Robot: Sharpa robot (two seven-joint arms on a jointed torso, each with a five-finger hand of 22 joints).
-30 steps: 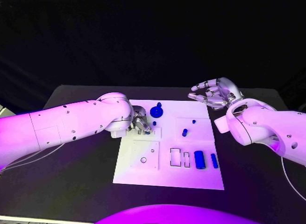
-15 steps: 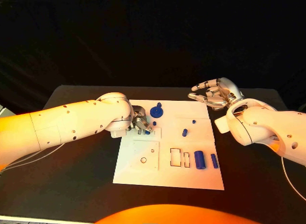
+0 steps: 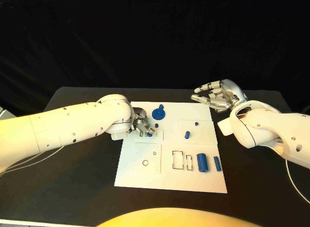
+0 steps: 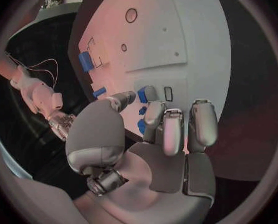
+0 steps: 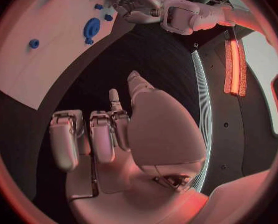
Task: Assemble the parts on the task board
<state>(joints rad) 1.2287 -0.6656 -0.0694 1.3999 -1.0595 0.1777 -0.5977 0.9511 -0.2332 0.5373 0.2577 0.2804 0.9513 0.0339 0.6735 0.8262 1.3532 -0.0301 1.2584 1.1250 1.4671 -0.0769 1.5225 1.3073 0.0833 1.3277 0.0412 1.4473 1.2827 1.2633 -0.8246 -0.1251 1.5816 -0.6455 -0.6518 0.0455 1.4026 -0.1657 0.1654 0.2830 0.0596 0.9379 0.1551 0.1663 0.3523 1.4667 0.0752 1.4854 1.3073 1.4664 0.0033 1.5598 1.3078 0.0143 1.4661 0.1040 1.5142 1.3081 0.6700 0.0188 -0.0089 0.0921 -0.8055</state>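
On the white task board [image 3: 172,175], nearest the robot, a blue cylinder [image 3: 202,162] lies beside a slimmer blue bar [image 3: 217,163]. Farther on, the left hand [image 3: 142,126] pinches a small blue part [image 3: 148,134] at the board's left side (fingertips down). Beyond the board's far right corner, the right hand [image 3: 218,95] hovers above the black surface [image 3: 80,179], fingers curled, empty.

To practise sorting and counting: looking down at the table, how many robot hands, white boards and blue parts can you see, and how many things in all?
Hands, left hand and right hand: 2
Task board: 1
Blue parts: 8
Total: 11
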